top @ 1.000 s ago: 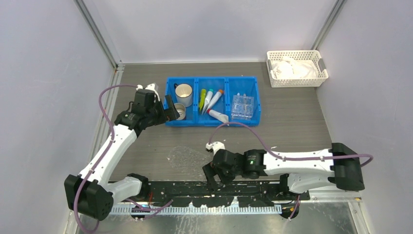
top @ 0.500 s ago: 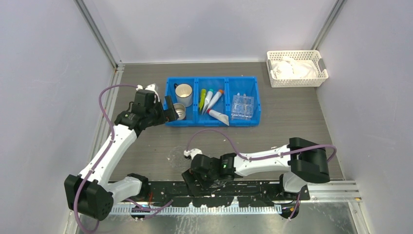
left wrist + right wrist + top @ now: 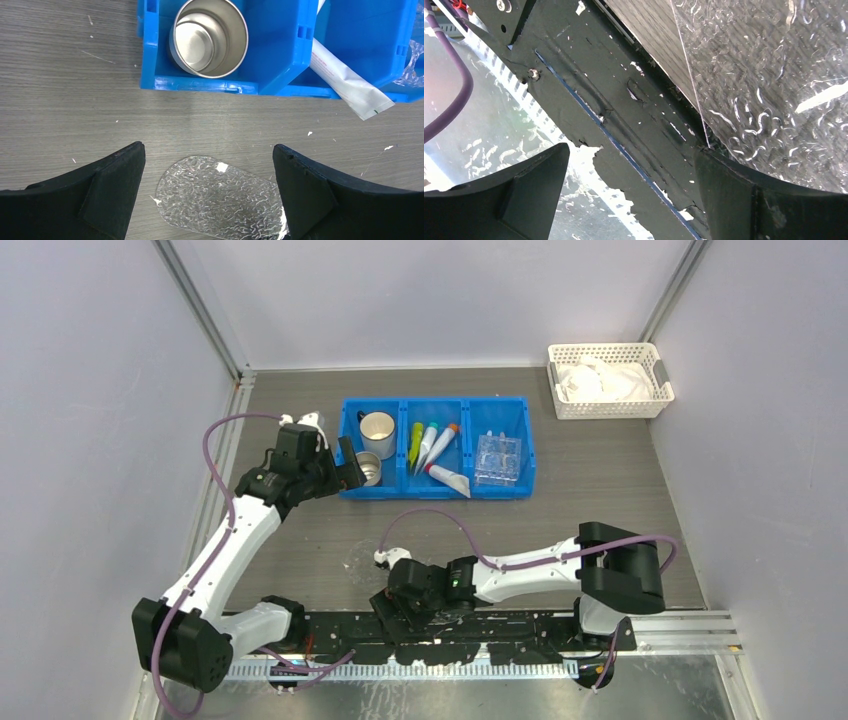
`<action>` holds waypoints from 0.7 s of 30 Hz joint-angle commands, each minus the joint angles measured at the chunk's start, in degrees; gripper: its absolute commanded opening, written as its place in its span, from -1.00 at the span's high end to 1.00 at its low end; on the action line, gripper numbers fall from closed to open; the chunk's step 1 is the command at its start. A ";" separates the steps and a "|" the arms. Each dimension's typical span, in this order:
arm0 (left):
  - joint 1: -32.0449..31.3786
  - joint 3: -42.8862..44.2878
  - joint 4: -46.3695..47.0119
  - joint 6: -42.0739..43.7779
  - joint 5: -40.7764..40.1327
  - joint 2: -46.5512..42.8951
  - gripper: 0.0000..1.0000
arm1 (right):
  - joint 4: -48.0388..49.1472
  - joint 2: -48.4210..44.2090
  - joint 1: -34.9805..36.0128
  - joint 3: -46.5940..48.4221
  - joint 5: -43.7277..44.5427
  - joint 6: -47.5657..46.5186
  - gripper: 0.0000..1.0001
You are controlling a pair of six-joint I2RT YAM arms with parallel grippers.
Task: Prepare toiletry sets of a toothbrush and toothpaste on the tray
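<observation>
The small clear tray [image 3: 498, 458] with square recesses sits in the right compartment of the blue bin [image 3: 437, 492]. Four toiletry tubes lie in the middle compartment: a green one [image 3: 415, 443], a teal-capped one, an orange-capped one [image 3: 441, 444] and a white-red one [image 3: 448, 478], which also shows in the left wrist view [image 3: 350, 86]. My left gripper [image 3: 349, 464] [image 3: 209, 195] is open and empty, held above the table by the bin's left end. My right gripper [image 3: 392, 608] [image 3: 631, 195] is open and empty, low over the black base rail at the near edge.
A clear textured oval sheet [image 3: 383, 560] [image 3: 220, 200] [image 3: 774, 75] lies flat on the table by the right gripper. A white mug [image 3: 378, 427] and a steel cup [image 3: 368, 470] [image 3: 209, 37] stand in the bin's left compartment. A white lattice basket [image 3: 610, 380] stands far right.
My right arm has swung left along the near edge, bringing its gripper next to the near end of the clear textured sheet. The left arm has not moved.
</observation>
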 commanded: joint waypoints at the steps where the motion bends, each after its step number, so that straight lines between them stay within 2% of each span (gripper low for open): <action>1: 0.16 -0.07 0.69 0.90 -0.36 -0.56 -1.00 | 0.01 0.03 0.25 0.08 2.60 -0.30 -0.99; 11: 0.16 -0.44 1.00 0.97 -0.21 -0.51 -0.99 | -4.51 -0.90 -2.14 -0.33 8.37 -1.71 -0.99; 21: 0.16 -0.78 2.13 0.66 0.71 0.34 -0.99 | -2.25 -4.60 -8.46 -5.75 7.28 -2.56 -0.99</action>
